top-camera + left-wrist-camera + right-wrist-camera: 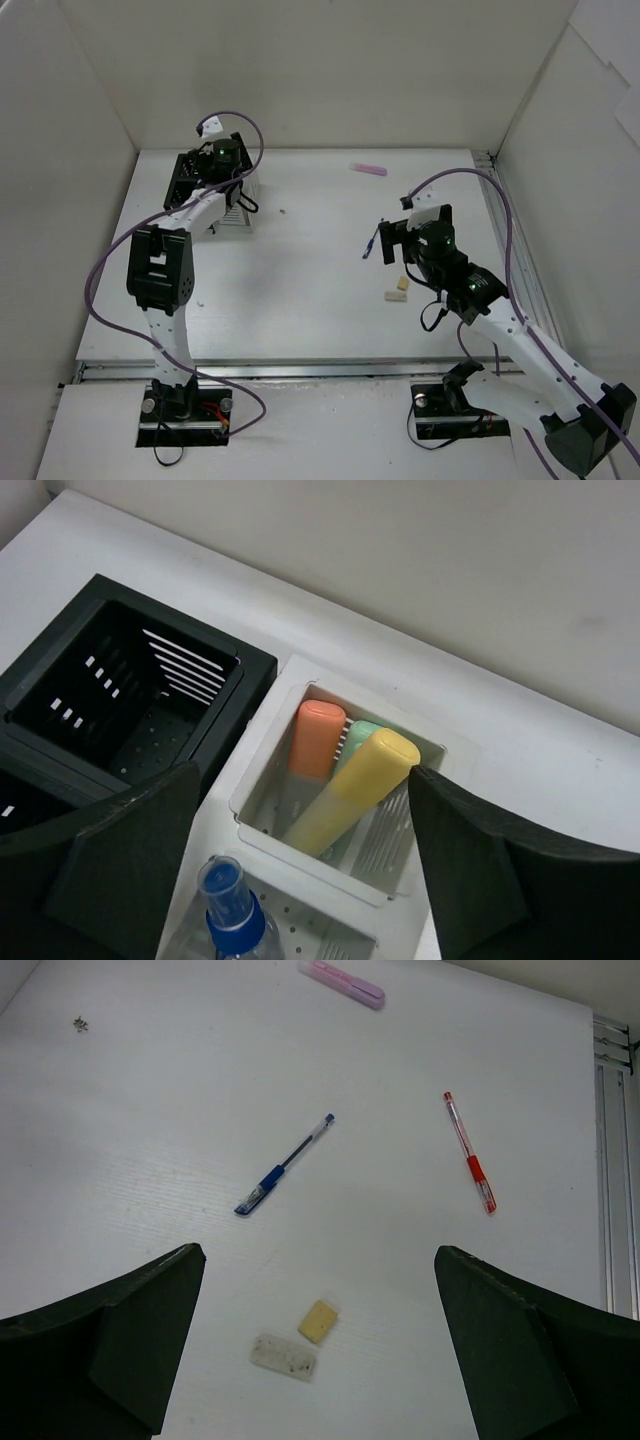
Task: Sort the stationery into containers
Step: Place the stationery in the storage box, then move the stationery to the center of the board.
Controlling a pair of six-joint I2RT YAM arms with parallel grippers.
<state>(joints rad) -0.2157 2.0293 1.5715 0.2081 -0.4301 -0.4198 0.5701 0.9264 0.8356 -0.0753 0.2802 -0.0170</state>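
Note:
My left gripper point(310, 865) is open above the joined containers, the black one point(60, 670) and the white one point(270, 810). A white compartment holds the orange-capped point(318, 738), green-capped point(357, 734) and yellow point(350, 790) highlighters. The blue-capped bottle point(232, 905) stands in the nearer compartment. My right gripper point(320, 1360) is open above two erasers point(318, 1321) point(284, 1356). The blue pen point(285, 1165), red pen point(470, 1152) and pink highlighter point(345, 984) lie on the table beyond. In the top view the left gripper point(222, 160) is left of centre and the right gripper point(410, 235) is right of centre.
White walls enclose the table on three sides. A metal rail point(615, 1160) runs along the right edge. A small dark speck point(80, 1024) lies mid-table. Purple cables point(100, 270) loop beside both arms.

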